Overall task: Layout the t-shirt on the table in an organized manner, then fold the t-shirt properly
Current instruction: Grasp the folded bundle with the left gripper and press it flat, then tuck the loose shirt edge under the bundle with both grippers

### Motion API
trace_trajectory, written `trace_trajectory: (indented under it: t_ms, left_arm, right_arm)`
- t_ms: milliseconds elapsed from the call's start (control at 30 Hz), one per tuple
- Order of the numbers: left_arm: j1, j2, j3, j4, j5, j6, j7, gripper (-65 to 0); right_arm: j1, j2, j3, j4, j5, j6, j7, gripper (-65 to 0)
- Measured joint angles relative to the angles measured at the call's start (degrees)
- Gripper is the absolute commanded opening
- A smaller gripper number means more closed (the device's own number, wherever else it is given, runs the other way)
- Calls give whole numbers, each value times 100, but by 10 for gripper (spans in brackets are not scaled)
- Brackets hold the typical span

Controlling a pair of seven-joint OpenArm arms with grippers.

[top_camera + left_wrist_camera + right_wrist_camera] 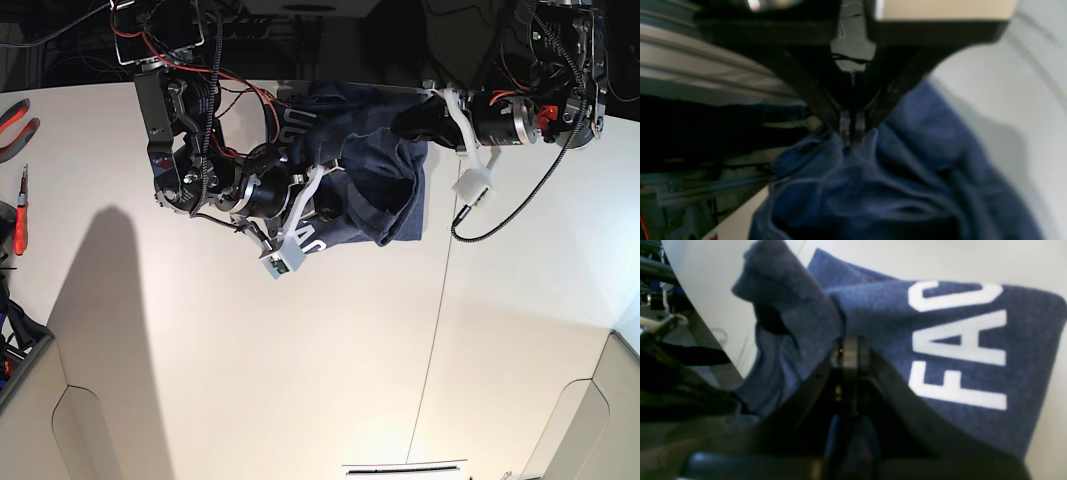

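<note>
Left wrist view: the left gripper (850, 135) has its jaws pinched together on a gathered ridge of the t-shirt (893, 180), with creases radiating away from the pinch. Below the fingertips the dark blue cloth lies bunched in soft folds; the white table (1017, 110) shows to the gripper's right, and the table edge is at its lower left. This view is blurred, so which part of the garment is held cannot be told.

Right wrist view: the right gripper (850, 351) is closed on a fold of the t-shirt (880, 323). To its right lies a panel of heathered navy cloth bearing large white block letters, and to its left a loose fold, possibly a sleeve, rises above a dark hollow.

Base view: both arms are at the far edge of the table (300, 380), each gripping the t-shirt (385, 185), which hangs crumpled between them and partly on the table. The laying-out step appears to be in hand, with no fold begun. Next, the grippers would probably need to move apart and draw the cloth toward the open table so that it spreads flat.
</note>
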Motion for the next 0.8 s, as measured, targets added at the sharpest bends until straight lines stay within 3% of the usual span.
trace_trajectory:
  t_ms: [333, 533, 667, 800]
  left_arm:
    - [50, -39, -688, 0, -85, -2, 168, -650]
    - [48, -28, -1012, 0, -1637, 0, -50, -650]
    - [46, 57, -1012, 0, -1716, 0, -46, -650]
    - [-114, 173, -922, 0, -1705, 0, -76, -650]
  right_arm:
    - [2, 0, 0, 0, 0, 2, 39, -650]
    - [232, 11, 0, 247, 496, -2, 24, -650]
    - [337, 13, 0, 1032, 492, -11, -11, -650]
    - [328, 11, 0, 1694, 511, 4, -466, -650]
